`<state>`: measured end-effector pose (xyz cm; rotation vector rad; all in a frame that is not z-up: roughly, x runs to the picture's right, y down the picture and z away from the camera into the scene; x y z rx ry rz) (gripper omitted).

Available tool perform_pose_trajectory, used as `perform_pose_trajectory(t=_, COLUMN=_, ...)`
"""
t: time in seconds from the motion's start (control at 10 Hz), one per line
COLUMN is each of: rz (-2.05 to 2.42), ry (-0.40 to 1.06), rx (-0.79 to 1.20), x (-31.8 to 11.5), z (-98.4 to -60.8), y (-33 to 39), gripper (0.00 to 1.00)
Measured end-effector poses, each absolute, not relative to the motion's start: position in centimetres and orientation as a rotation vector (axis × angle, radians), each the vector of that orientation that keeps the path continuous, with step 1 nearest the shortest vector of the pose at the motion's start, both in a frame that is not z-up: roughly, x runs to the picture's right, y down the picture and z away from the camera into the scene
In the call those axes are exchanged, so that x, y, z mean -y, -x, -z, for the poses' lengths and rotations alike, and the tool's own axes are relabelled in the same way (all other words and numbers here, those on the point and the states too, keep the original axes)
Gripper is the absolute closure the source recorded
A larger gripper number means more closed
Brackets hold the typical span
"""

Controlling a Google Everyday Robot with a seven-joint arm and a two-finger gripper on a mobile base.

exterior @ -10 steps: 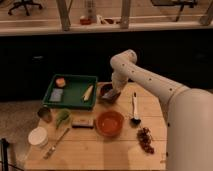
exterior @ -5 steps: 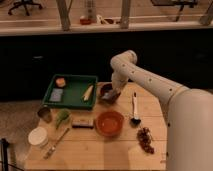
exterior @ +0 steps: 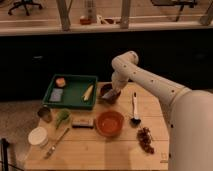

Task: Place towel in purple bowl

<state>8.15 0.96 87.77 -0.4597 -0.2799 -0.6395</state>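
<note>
Right now, in the single camera view, the white arm (exterior: 150, 82) reaches from the right side of the frame toward the middle, and the gripper (exterior: 112, 93) hangs low over the dark purple bowl (exterior: 107, 94) just above the centre of the wooden table (exterior: 100, 150). The bowl stands just right of the green tray (exterior: 75, 87), well above the orange bowl (exterior: 109, 123) at mid-frame. I cannot make out the towel: the gripper hides the bowl's inside, and nothing cloth-like shows elsewhere on the table, so it is probably at or in the bowl. Whether the gripper holds anything I cannot tell. By my reading this is the placing step, near its end. The next move likely calls for a clean release, then a straight lift so nothing drags out or tips the bowl.
</note>
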Motion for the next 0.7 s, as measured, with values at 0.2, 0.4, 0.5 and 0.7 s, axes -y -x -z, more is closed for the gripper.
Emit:
perform_pose_trajectory(t=0.2, rz=0.650, ry=0.458, rx=0.295, x=-0.8, z=-88.1, y=-7.7, gripper=1.00)
perform_pose_trajectory(t=0.4, rz=0.663, ry=0.460, rx=0.304, x=-0.6, z=-88.5, y=-7.5, gripper=1.00)
perform_pose_trajectory(t=0.5, rz=0.671, ry=0.461, rx=0.308, x=-0.5, z=-88.6, y=-7.2, gripper=1.00)
perform_pose_trajectory(t=0.7, rz=0.691, ry=0.462, rx=0.317, x=-0.1, z=-88.9, y=-6.5, gripper=1.00)
